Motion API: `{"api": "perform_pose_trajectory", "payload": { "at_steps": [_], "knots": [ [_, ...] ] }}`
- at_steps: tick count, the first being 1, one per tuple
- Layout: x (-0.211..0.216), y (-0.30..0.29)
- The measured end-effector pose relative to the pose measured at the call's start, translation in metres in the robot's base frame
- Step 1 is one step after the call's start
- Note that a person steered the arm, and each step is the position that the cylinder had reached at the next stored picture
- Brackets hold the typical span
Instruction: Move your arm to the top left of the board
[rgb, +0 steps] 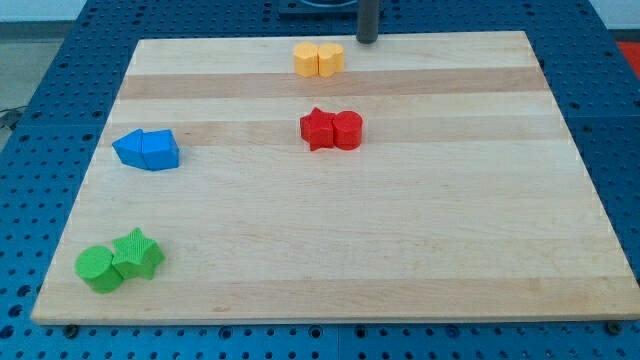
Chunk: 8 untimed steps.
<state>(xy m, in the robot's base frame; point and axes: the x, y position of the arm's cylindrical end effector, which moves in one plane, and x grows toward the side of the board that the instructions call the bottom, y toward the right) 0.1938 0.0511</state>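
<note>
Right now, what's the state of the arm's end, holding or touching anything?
My tip: no gripper, just a bare rod, holding nothing. It sits at the board's top edge, right of the yellow blocks, touching none.

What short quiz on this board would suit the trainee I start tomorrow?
1. True or false: my tip touches the yellow blocks.
2. Which pair lies nearest the view's bottom left? A) red blocks B) green blocks C) blue blocks
3. Fill in: my tip sits at the board's ___ edge.

Key: 1 false, it stands apart, to the view's right of them; 2 B; 3 top.
</note>
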Motion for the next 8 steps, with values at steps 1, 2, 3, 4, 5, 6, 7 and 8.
{"api": "perform_pose_trajectory", "payload": {
  "at_steps": [1, 2, 3, 4, 5, 6, 7, 8],
  "knots": [
    [-0.001, -0.011],
    [-0.001, -0.04],
    [0.001, -0.049],
    [0.001, -0.061],
    [0.001, -0.085],
    [0.001, -0.095],
    [0.0, -0.148],
    [0.0, -0.154]
  ]
}}
